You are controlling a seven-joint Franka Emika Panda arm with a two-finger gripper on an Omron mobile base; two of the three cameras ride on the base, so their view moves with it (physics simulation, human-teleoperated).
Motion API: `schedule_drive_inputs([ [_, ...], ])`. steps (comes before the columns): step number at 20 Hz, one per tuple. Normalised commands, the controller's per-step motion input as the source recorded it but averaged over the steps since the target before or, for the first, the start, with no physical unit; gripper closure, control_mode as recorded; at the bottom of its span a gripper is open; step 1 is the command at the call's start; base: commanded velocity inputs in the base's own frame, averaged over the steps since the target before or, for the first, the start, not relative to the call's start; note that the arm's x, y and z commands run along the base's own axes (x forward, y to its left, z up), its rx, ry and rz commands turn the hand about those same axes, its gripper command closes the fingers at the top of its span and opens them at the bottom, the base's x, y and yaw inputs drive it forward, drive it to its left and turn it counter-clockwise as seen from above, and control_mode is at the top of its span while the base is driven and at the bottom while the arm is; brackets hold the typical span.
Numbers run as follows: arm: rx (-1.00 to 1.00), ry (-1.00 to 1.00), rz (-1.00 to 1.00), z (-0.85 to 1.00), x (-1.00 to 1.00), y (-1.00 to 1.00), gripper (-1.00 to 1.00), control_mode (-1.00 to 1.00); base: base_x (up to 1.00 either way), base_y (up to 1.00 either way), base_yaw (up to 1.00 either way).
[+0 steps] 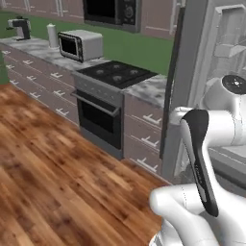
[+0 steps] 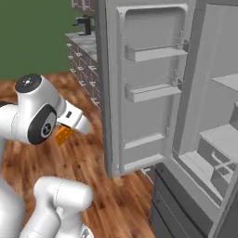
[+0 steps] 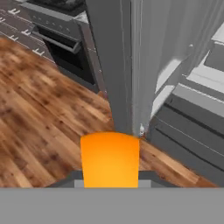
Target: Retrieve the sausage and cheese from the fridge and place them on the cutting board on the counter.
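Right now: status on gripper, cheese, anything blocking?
Gripper shut on cheese, out of fridge. Open fridge door edge straight ahead. Wood floor below.

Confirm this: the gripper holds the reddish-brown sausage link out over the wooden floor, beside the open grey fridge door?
Not the sausage. The gripper is shut on the bright orange cheese wedge, as the hand view shows. It does hang over the wooden floor beside the open grey fridge door.

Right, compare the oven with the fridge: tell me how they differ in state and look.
The fridge has its door swung open, its white shelves on show; the oven door is shut. The fridge is tall and grey; the oven is low and black-fronted, with a cooktop above. Both stand along the same run of counter.
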Motion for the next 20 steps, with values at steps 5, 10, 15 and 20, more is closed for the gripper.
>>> schedule_drive_inputs([
  [5, 0.0, 0.0, 0.0, 0.0, 0.0, 0.0, 1.0, 1.0, -0.03, 0.8, 0.36],
  [10, 0.0, 0.0, 0.0, 0.0, 0.0, 0.0, 1.0, 1.0, 0.07, 0.98, 0.32],
  [15, 0.0, 0.0, 0.0, 0.0, 0.0, 0.0, 1.0, 1.0, 0.8, 0.75, 0.42],
  [20, 0.0, 0.0, 0.0, 0.0, 0.0, 0.0, 1.0, 1.0, 1.0, 0.31, 0.48],
])
